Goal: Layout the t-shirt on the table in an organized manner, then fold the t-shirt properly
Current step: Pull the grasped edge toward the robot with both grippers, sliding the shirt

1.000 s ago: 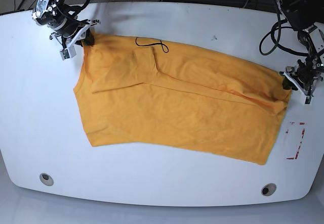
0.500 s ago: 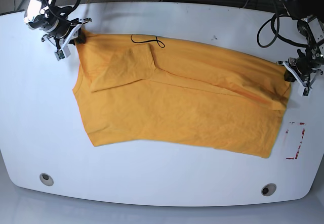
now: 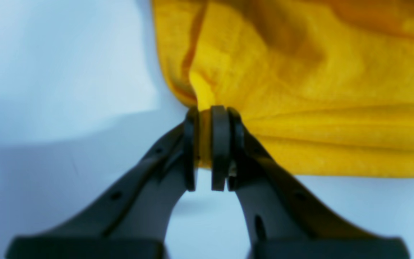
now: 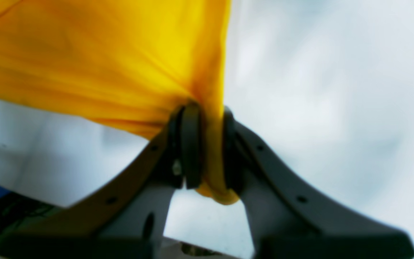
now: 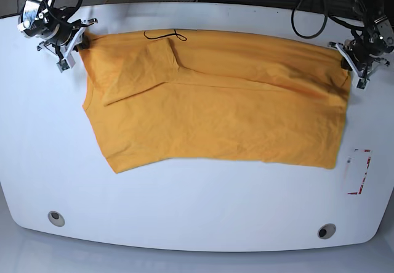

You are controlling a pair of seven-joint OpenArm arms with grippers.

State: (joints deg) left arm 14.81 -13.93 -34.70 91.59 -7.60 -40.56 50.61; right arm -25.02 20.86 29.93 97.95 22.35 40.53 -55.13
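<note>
Nearest the camera, the white surface [image 5: 197, 230] shows two grey grommet holes [image 5: 56, 217] along its near edge, and a red-outlined mark [image 5: 359, 172] sits at the near right. The t-shirt [image 5: 215, 110] lies spread across the middle and far part of the surface, its near hem running from left to right just short of that mark. A second ago the cloth slanted down toward the near right; now its far edge runs almost level and sits closer to the far rim, and the whole garment looks flatter and wider. A sleeve is folded over the body at the far left, with the thin black thread [image 5: 161, 36] beside it (now nearer the far edge than before).

At the far left, the right claw [image 5: 79, 41] is clamped on the shirt's far-left corner; it has moved outward and away. At the far right, the left claw [image 5: 346, 63] pinches the far-right corner, also carried farther back. The wrist views show cloth squeezed between each pair of pads, though both are blurred, so how deep the bite goes is unclear.
</note>
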